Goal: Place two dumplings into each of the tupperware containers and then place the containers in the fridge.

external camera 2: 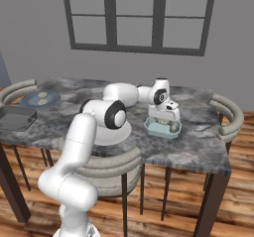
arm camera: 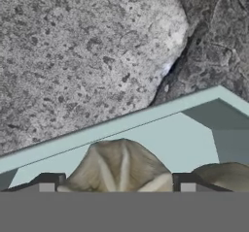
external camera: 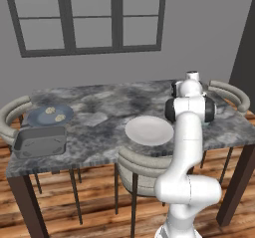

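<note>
My gripper (arm camera: 116, 187) is down inside the pale teal tupperware container (external camera 2: 162, 128), its tips spread to either side of a dumpling (arm camera: 119, 165) that lies on the tub's floor; whether the pads touch it I cannot tell. A second dumpling (arm camera: 226, 175) sits just beside it in the same tub. That tub is on the marble table (external camera: 99, 105) toward its right end, beside the white plate (external camera: 149, 130) near the front edge. Toward the left end I see the dark grey container (external camera: 40, 141) at the front corner, and behind it the blue-grey plate (external camera: 35, 116) carrying two more dumplings (external camera: 55, 114).
</note>
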{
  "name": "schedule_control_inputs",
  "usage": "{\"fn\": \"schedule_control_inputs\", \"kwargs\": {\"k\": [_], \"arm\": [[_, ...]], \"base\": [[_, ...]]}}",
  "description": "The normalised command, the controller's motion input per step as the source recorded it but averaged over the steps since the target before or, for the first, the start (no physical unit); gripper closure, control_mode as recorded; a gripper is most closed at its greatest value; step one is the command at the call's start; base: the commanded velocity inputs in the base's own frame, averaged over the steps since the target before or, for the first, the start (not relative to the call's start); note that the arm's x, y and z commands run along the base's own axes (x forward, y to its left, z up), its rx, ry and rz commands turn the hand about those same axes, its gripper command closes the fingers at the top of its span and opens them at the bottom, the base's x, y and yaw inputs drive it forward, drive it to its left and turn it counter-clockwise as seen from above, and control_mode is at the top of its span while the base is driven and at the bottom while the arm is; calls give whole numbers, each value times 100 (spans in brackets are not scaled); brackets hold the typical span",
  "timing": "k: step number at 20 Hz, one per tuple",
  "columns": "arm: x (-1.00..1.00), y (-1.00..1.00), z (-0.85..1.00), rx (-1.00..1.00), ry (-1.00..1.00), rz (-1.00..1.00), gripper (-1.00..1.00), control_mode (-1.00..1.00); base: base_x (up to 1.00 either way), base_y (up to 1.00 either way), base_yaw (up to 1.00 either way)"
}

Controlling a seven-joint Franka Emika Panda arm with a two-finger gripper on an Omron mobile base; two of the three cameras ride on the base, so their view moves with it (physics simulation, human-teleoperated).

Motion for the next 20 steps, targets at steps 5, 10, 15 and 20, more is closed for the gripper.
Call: {"fn": "schedule_control_inputs", "kwargs": {"k": [5,10,15,20], "arm": [[-39,-13,-1,1,-5,0,-100,-100],[-71,-3,2,5,-19,3,-100,-100],[-62,3,1,6,-14,27,-100,-100],[-37,9,0,12,-19,47,-100,-100]], "base": [[0,0,0],[0,0,0],[0,0,0],[0,0,0]]}}
